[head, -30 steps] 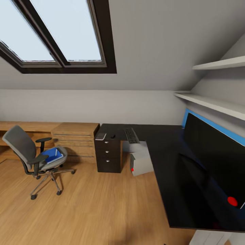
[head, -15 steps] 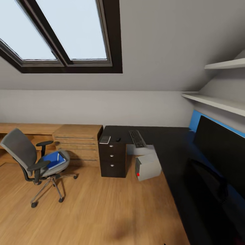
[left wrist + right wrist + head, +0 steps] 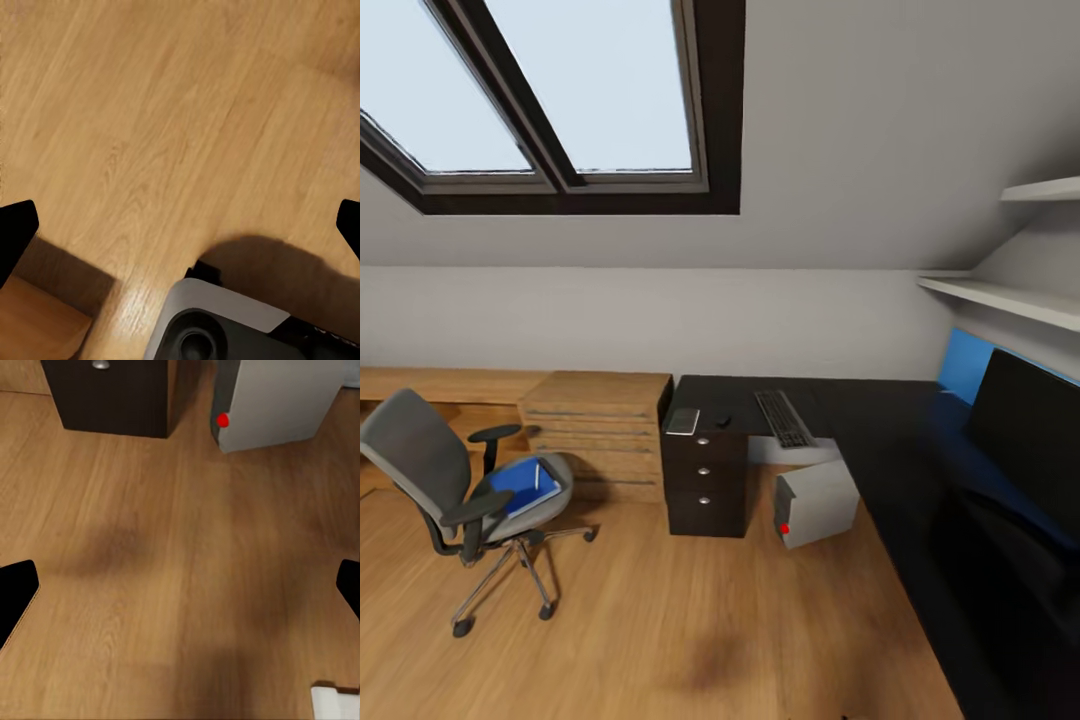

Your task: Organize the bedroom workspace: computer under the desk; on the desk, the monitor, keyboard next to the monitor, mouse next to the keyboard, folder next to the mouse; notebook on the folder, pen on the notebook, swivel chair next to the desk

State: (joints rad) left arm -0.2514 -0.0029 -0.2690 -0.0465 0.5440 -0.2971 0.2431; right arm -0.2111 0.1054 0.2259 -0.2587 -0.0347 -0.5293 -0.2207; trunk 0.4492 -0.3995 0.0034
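Note:
The swivel chair (image 3: 452, 487) stands on the floor at the left, apart from the desk (image 3: 880, 425). A blue folder (image 3: 518, 488) lies on its seat with a thin white pen (image 3: 538, 474) on top. On the black desk's far end lie a grey notebook (image 3: 682, 421), a small dark mouse (image 3: 723, 421) and the keyboard (image 3: 784, 418). The monitor (image 3: 1032, 432) stands on the desk at the right edge. The grey computer (image 3: 817, 502), also seen from the right wrist (image 3: 274, 401), sits on the floor under the desk. My left gripper (image 3: 180, 232) and right gripper (image 3: 180, 592) hang open over the floor, holding nothing.
A dark drawer unit (image 3: 706, 482) supports the desk's left end, with a light wooden chest (image 3: 598, 422) beside it. White shelves (image 3: 1010, 296) run along the right wall. My own base (image 3: 225, 326) shows under the left gripper. Wooden floor (image 3: 660, 620) lies between me and the chair.
The head view has swung left: chair, drawers and computer sit further right in the picture and less of the monitor shows. The things themselves have not moved.

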